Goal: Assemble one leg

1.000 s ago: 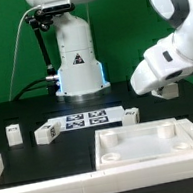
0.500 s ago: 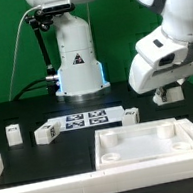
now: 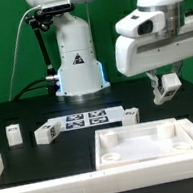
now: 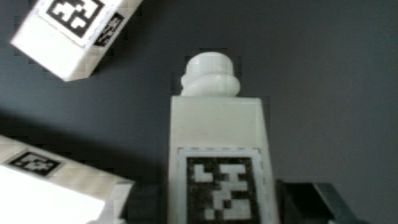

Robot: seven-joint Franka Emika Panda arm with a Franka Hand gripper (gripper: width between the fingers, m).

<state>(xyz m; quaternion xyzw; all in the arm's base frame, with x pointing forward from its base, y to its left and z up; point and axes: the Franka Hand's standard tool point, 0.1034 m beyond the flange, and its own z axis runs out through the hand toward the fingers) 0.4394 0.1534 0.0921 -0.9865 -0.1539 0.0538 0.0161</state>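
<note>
STEP: judging it as carrying one leg (image 3: 166,92) toward the white square part (image 3: 142,138) | JAWS: gripper (image 3: 164,82) is clamping the leg, holding it above the worktop's (image 3: 21,114) far corner at the exterior view's right | NEXT: peg end (image 4: 210,75) is probably needing alignment over a corner socket before lowering

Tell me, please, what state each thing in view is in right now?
Gripper: shut on a leg, up above the table.
Held leg: clamped in the gripper, off the table.
Loose legs: three, lying on the table, untouched.
Tray: flat on the table, no leg in it.
Marker board: flat on the table.
</note>
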